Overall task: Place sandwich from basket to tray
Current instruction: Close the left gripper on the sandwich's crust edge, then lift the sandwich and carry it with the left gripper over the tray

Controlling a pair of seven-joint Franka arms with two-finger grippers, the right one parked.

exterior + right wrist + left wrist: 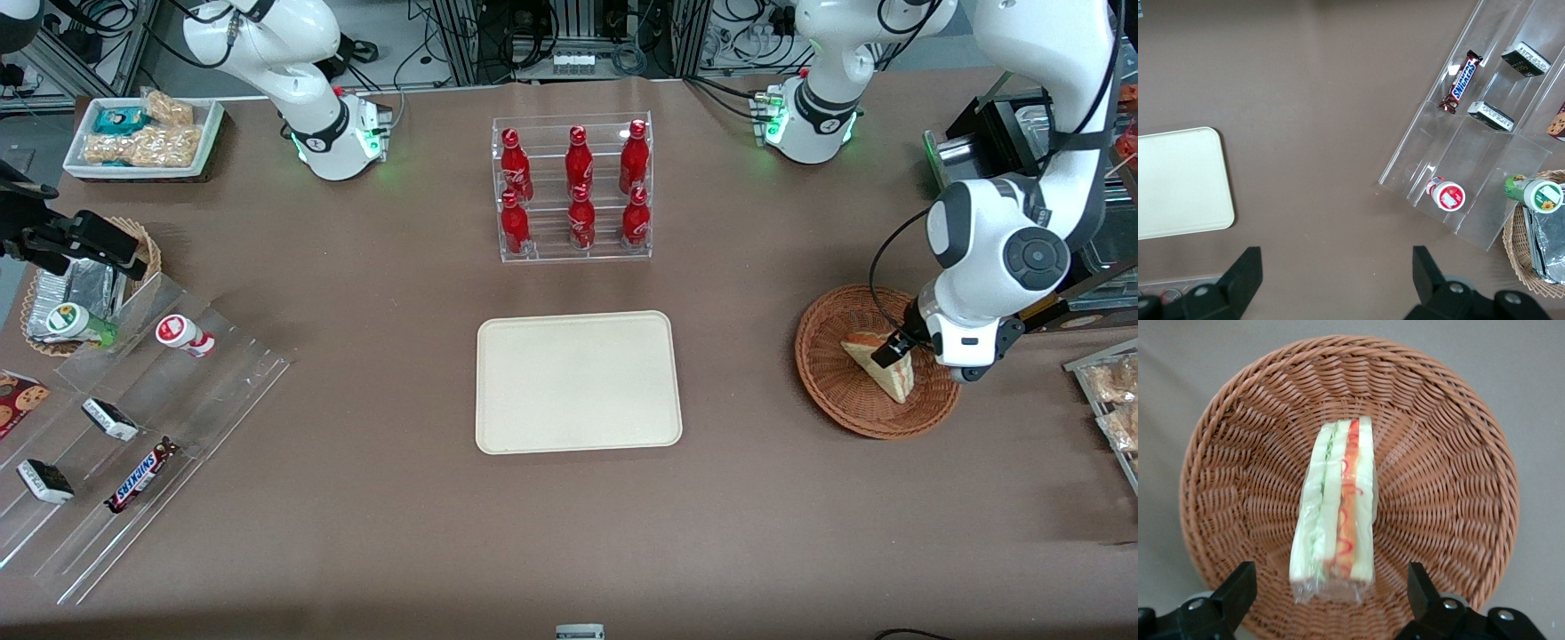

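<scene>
The sandwich (893,380) is a clear-wrapped wedge of white bread with orange-red filling, standing on edge in the reddish-brown wicker basket (845,404) toward the working arm's end of the table. My left gripper (893,348) hovers low over the basket, open. In the left wrist view the sandwich (1338,513) runs lengthwise across the basket (1438,453), and its wrapped end lies between the black fingertips (1241,577) of the gripper (1330,572) without touching either. The cream-beige tray (578,382) lies bare at the table's middle, also seen in the right wrist view as the tray (1178,180).
A clear rack of red bottles (573,191) stands farther from the front camera than the tray. Toward the parked arm's end are a stepped acrylic display (133,418) with snacks, a tan wicker basket (89,284) and a white snack bin (142,133). Snack packs (1111,391) lie beside the basket.
</scene>
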